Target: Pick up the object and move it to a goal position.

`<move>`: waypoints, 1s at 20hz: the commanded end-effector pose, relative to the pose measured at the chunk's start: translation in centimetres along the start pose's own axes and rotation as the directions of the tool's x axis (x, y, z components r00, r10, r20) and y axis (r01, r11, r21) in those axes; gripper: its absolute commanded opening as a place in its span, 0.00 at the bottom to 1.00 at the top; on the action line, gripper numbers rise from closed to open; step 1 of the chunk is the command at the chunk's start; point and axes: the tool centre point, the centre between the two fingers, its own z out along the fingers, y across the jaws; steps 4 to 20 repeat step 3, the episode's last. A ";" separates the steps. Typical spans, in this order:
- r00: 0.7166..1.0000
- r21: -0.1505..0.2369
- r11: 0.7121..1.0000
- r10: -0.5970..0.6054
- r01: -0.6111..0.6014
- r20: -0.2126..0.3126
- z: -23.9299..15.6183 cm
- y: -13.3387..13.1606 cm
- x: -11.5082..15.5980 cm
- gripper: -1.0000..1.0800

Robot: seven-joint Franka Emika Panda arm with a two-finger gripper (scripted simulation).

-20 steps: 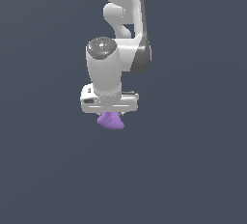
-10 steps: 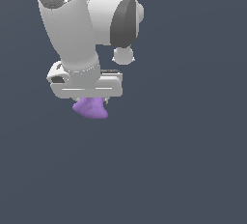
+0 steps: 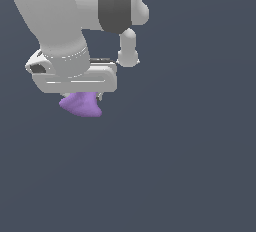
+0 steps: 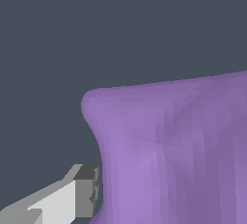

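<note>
The object (image 3: pixel 81 105), a small matte purple lump with a flared base, hangs just under the white hand of my gripper (image 3: pixel 82 96) in the exterior view. The hand's wide body hides most of the fingers there. In the wrist view the object (image 4: pixel 178 155) fills the lower right of the picture, and one grey-tipped finger (image 4: pixel 86 191) presses against its narrow side. The other finger is hidden behind the lump. The gripper is shut on the object, which is held in the air.
Only a plain dark grey-blue background surrounds the arm (image 3: pixel 60 11) in both views. No table edge, container or marker shows.
The arm with the object in its grip has come much nearer the exterior camera and shifted toward that view's left and upward, so it looks far larger now.
</note>
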 end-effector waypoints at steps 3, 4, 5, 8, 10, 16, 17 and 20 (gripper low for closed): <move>1.000 0.000 1.000 -0.001 0.001 0.001 -0.4 0.2 0.1 0.00; 1.000 0.000 1.000 -0.001 0.001 0.001 -0.4 0.2 0.1 0.00; 1.000 0.000 1.000 -0.001 0.001 0.001 -0.4 0.2 0.1 0.00; 1.000 0.000 1.000 -0.001 0.001 0.001 -0.4 0.2 0.1 0.00; 1.000 0.000 1.000 -0.001 0.001 0.001 -0.4 0.2 0.1 0.00; 1.000 0.000 1.000 -0.001 0.001 0.001 -0.4 0.2 0.1 0.00; 1.000 0.000 1.000 -0.001 0.001 0.001 -0.4 0.2 0.1 0.00; 1.000 0.000 1.000 -0.001 0.001 0.001 -0.4 0.2 0.1 0.00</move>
